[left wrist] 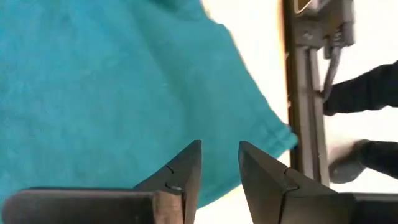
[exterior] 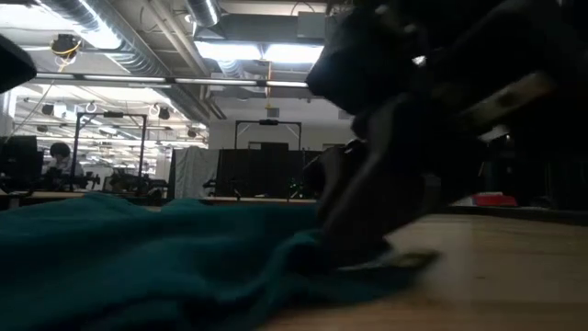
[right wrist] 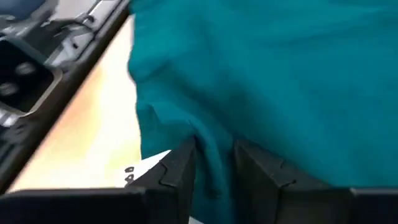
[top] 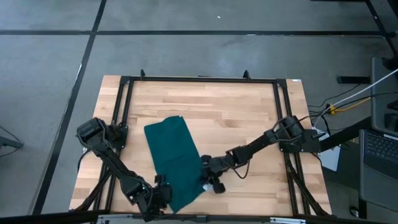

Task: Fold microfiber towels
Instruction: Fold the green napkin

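The dark teal-green towel (top: 173,158) lies flat on the wooden table, slanting from far left to near right. Its small white tag (right wrist: 149,165) sits at the edge by my right gripper. My right gripper (top: 208,177) is at the towel's right edge near its near end, part open around bunched cloth (right wrist: 211,163); in the low view it is the dark mass (exterior: 367,211) at the towel's edge. My left gripper (top: 163,191) stands over the towel's near left corner (left wrist: 273,134), its fingers (left wrist: 186,168) slightly apart, with flat cloth showing between them. My right gripper has a raised fold of the towel's right edge (right wrist: 198,142) between its two parted fingers, beside the white tag. The fingers come slanting down from the table's right side. The cloth puckers at the fingers; the rest of the towel lies on the table.
A black metal frame (top: 199,79) runs around the table's far and side edges; its rail shows close by in the left wrist view (left wrist: 305,93). Bare wood (top: 249,118) lies to the right of the towel and beyond it. Cables and a laptop (top: 379,149) sit off the table's right.
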Robot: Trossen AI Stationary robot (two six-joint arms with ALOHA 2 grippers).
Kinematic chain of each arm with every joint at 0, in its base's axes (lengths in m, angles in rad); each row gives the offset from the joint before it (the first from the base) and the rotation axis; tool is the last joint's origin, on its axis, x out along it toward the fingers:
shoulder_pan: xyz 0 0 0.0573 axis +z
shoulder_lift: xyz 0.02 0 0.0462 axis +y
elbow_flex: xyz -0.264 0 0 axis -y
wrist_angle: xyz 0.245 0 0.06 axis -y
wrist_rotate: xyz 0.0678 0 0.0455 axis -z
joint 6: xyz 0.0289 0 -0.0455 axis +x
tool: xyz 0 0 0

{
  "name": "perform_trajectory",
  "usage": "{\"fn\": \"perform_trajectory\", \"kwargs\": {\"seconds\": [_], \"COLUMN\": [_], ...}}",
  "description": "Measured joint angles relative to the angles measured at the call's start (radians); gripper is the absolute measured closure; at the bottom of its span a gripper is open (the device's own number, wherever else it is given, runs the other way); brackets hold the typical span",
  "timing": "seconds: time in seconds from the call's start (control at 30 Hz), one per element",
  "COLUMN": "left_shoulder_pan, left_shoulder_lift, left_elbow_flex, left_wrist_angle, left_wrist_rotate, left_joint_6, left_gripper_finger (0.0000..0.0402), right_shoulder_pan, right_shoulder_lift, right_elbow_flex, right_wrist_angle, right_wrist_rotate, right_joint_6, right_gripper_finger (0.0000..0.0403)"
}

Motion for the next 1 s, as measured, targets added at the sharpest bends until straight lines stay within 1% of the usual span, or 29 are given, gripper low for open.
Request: {"fn": "perform_trajectory", "kwargs": {"seconds": [0.17,0.3,0.53,0.67,0.73,0.87,1.0], "left_shoulder_pan": [0.001,0.005,0.036,0.063,0.07,0.091,0.092], "left_shoulder_lift": [0.02,0.063,0.125,0.135,0.137,0.148,0.163], "left_elbow_flex": [0.001,0.002,0.007,0.008,0.009,0.012,0.014], "left_wrist_angle": [0.007,0.007,0.07,0.087,0.068,0.02,0.017], "left_wrist_rotate": [-0.004,-0.016,-0.076,-0.066,-0.052,-0.008,-0.008], "left_joint_6": [0.059,0.069,0.023,0.036,0.016,-0.093,-0.146], "left_gripper_finger": [0.03,0.03,0.03,0.03,0.03,0.0301,0.0321], "right_shoulder_pan": [-0.056,-0.084,-0.076,-0.069,-0.069,-0.068,-0.067], "right_shoulder_lift": [0.0,0.0,0.0,0.0,0.0,0.001,0.001], "right_elbow_flex": [0.0,0.0,0.0,0.0,0.0,-0.001,-0.001], "right_wrist_angle": [0.001,0.001,0.002,0.002,0.007,0.017,0.029], "right_wrist_rotate": [0.009,-0.001,-0.022,-0.022,-0.023,-0.028,-0.032], "right_joint_6": [-0.015,-0.02,0.002,0.009,0.02,0.026,0.027], "right_gripper_finger": [0.0282,0.029,0.03,0.0296,0.0292,0.0288,0.0292]}}
